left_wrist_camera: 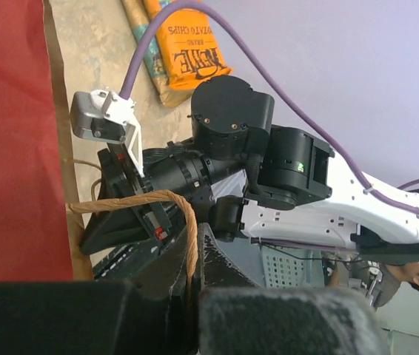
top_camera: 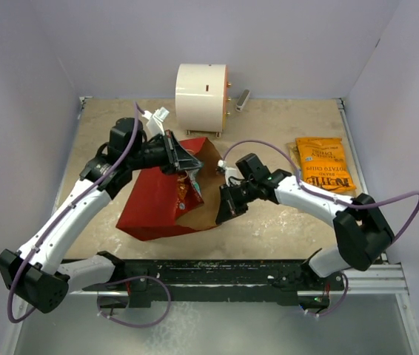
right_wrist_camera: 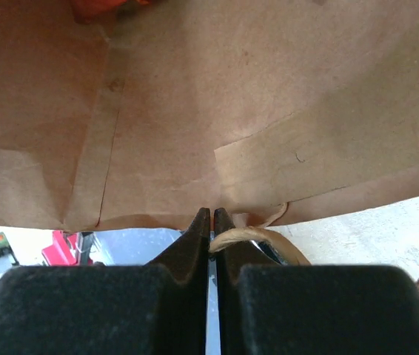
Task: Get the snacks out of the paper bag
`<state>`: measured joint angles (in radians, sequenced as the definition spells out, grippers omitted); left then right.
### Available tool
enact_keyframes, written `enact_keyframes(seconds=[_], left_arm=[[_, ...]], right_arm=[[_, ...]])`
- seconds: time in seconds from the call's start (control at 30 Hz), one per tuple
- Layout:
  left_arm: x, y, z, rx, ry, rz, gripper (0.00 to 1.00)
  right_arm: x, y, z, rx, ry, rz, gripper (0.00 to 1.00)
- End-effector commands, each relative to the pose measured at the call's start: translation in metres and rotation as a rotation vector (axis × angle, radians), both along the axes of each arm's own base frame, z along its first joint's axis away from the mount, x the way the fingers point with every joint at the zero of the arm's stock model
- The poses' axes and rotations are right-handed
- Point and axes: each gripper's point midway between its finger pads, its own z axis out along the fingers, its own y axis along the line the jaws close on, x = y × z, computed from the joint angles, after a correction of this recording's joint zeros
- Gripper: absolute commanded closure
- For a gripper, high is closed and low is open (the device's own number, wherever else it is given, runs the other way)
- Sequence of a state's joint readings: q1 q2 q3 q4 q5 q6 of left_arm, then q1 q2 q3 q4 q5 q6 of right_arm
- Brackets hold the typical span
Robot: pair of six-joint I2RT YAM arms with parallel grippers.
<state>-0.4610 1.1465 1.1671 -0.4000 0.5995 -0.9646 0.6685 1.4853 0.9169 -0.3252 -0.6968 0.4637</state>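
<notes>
The left jaws are clenched on the twine handle (left_wrist_camera: 135, 200) of the paper bag (top_camera: 154, 203); the right jaws pinch a twine handle too. Between them a red packet (top_camera: 187, 188) lies inside the bag. It is probably light and slippery, so take it by a sealed edge.

Orange chip bag (top_camera: 326, 164) — "KETTLE BRAND POTATO CHIPS" — print upside down.

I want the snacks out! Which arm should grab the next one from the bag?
Probably right. The right fingers sit closed at the paper bag's mouth near the snacks; the left fingers are busy holding the twine handle.
</notes>
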Motion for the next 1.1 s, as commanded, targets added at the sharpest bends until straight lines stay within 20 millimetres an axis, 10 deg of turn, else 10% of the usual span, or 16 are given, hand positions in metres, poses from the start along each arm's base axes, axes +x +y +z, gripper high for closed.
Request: enact_keyframes(seconds=[0.0, 0.37, 0.53, 0.7, 1.07], left_arm=[[-0.002, -0.009, -0.002, 0.005, 0.004, 0.034, 1.00], [-0.025, 0.010, -0.013, 0.035, 0.031, 0.128, 1.00], [-0.020, 0.014, 0.006, 0.064, -0.035, 0.134, 1.00], [-0.017, 0.022, 0.019, 0.082, -0.093, 0.170, 1.00], [-0.009, 0.013, 0.032, 0.081, -0.131, 0.136, 1.00]], right_arm=[[-0.004, -0.001, 0.004, 0.003, -0.054, 0.003, 0.94], [0.045, -0.052, 0.055, -0.199, -0.390, -0.265, 0.41], [0.067, -0.034, 0.102, -0.085, -0.510, -0.280, 0.23], [0.081, 0.015, 0.131, 0.136, -0.548, -0.196, 0.26], [0.104, 0.063, 0.058, 0.179, -0.538, -0.198, 0.40]])
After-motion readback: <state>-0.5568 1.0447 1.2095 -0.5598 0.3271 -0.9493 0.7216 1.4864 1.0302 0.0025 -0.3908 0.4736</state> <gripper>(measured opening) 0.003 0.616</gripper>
